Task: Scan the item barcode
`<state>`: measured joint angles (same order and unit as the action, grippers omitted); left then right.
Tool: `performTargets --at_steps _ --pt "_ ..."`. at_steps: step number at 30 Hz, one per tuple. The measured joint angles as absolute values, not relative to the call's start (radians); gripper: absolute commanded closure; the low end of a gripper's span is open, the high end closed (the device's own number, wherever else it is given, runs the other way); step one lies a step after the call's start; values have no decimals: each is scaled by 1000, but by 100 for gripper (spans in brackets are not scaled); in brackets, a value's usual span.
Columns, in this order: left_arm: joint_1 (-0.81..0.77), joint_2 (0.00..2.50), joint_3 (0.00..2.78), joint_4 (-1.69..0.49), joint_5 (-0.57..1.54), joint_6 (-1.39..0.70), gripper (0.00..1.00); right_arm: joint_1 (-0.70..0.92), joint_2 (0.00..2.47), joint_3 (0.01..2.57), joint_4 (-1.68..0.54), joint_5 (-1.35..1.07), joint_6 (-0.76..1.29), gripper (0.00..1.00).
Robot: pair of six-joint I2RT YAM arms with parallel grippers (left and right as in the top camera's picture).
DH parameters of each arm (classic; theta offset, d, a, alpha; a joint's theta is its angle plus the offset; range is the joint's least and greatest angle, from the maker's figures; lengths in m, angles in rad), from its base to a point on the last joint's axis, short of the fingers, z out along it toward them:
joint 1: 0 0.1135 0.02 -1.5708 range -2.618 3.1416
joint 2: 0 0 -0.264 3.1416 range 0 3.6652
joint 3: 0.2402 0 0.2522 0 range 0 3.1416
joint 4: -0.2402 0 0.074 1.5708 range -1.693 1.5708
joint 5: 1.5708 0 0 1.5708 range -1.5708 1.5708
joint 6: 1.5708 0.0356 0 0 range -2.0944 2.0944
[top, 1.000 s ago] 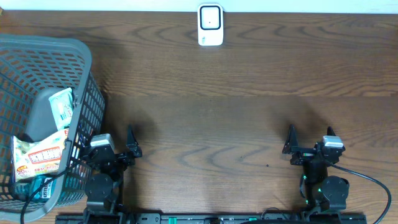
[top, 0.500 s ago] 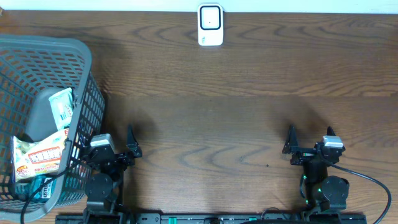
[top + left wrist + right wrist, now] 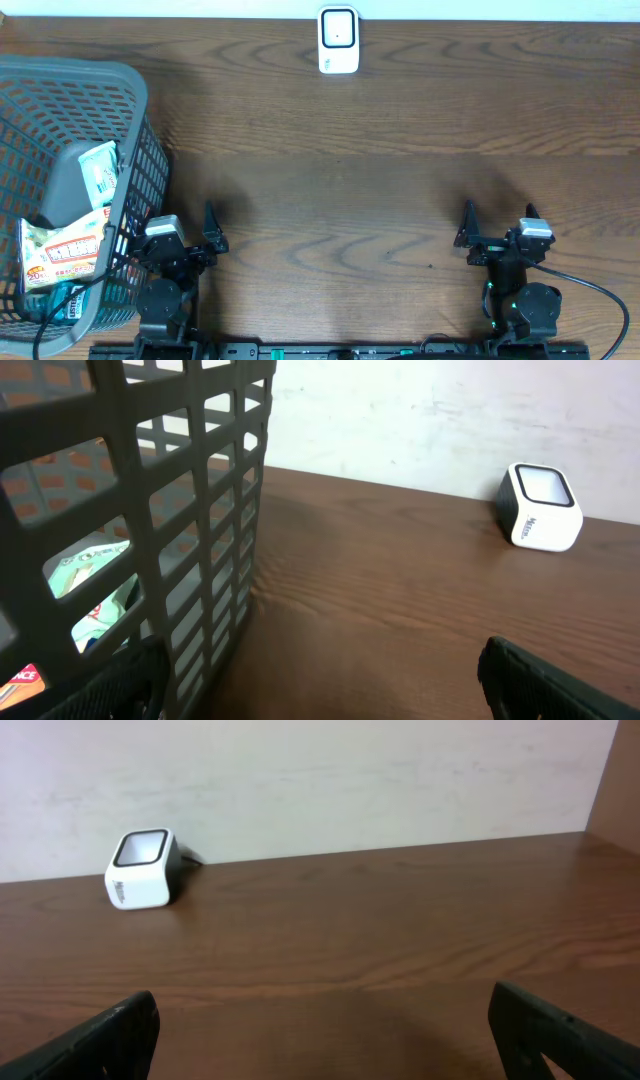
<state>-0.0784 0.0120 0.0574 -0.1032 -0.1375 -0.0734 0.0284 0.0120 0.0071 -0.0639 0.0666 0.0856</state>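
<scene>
The white barcode scanner (image 3: 338, 40) stands at the table's far edge; it also shows in the left wrist view (image 3: 540, 508) and the right wrist view (image 3: 142, 870). The items lie in a grey mesh basket (image 3: 100, 68) at the left: a green-and-white packet (image 3: 100, 170), a packet with red print (image 3: 65, 250) and a blue one (image 3: 70, 300). My left gripper (image 3: 180, 228) hovers at the near edge, right beside the basket wall (image 3: 200, 510), open and empty (image 3: 325, 685). My right gripper (image 3: 497, 222) rests at the near right, open over bare wood (image 3: 330, 1040).
The brown wooden table (image 3: 340, 200) stretches between the arms and the scanner. A pale wall (image 3: 300, 770) rises behind the table's far edge. A black cable (image 3: 590, 290) loops from the right arm's base.
</scene>
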Motion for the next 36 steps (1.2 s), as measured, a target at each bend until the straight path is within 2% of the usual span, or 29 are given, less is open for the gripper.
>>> performTargets --at_steps 36 --pt "-78 12 57 -103 -138 -73 2 28 12 7 -64 67 86 1"
